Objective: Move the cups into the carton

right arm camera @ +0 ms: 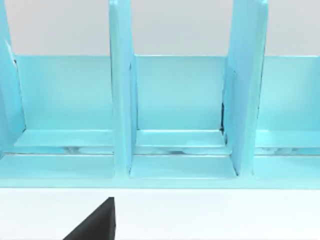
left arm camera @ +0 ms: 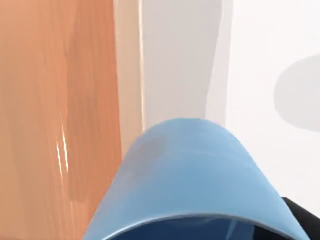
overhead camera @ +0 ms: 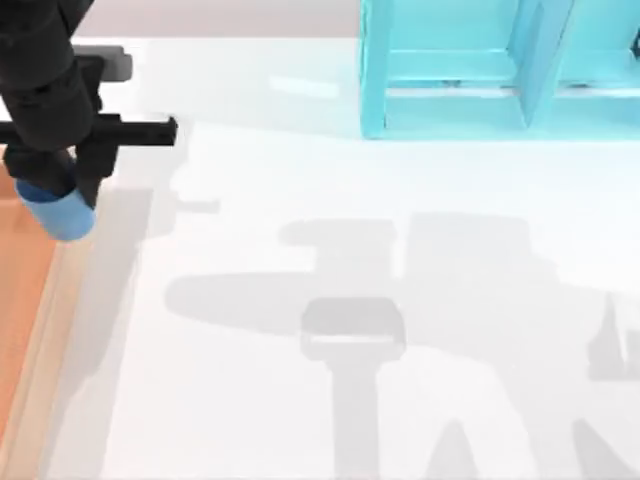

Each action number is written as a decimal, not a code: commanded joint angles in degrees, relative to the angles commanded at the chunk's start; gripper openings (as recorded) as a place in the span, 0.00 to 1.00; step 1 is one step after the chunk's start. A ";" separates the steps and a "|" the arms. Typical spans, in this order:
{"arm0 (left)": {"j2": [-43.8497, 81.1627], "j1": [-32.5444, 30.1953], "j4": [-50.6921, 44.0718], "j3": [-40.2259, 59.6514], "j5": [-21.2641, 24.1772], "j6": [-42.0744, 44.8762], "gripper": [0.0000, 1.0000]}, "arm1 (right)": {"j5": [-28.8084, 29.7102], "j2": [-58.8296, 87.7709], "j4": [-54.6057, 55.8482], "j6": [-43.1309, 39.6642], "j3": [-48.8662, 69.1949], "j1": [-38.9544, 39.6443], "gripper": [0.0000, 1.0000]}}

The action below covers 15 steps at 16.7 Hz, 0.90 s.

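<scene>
While the left arm reaches in at the far left of the table, its gripper (overhead camera: 50, 170) is clamped on the plain blue cup (overhead camera: 60, 210), which hangs below the black wrist hardware with its narrower base pointing down and toward the viewer. Seen from above, the cup sits over the inner edge of the carton (overhead camera: 15, 290), whose orange-brown floor and lighter raised rim run along the left border of the white table (overhead camera: 400, 200); whether the cup touches the carton cannot be told. From the left wrist, the blue cup (left arm camera: 190, 180) lies close to the lens, with the carton floor (left arm camera: 50, 125) on one side, the pale rim (left arm camera: 127, 75) beside it, and bare white table beyond the rim. A turquoise frame structure (overhead camera: 500, 70) stands at the back of the table toward the right, well apart from the cup and carton. From the right wrist, the same turquoise frame (right arm camera: 175, 100) faces the camera with upright dividers separating open bays, and a dark finger tip of the right gripper (right arm camera: 97, 222) shows at the edge; whether that pincer is apart or together cannot be told.
</scene>
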 joint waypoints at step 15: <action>-9.30 21.23 -2.93 -6.07 -1.42 21.07 0.00 | 0.00 0.00 0.00 0.00 0.00 0.00 1.00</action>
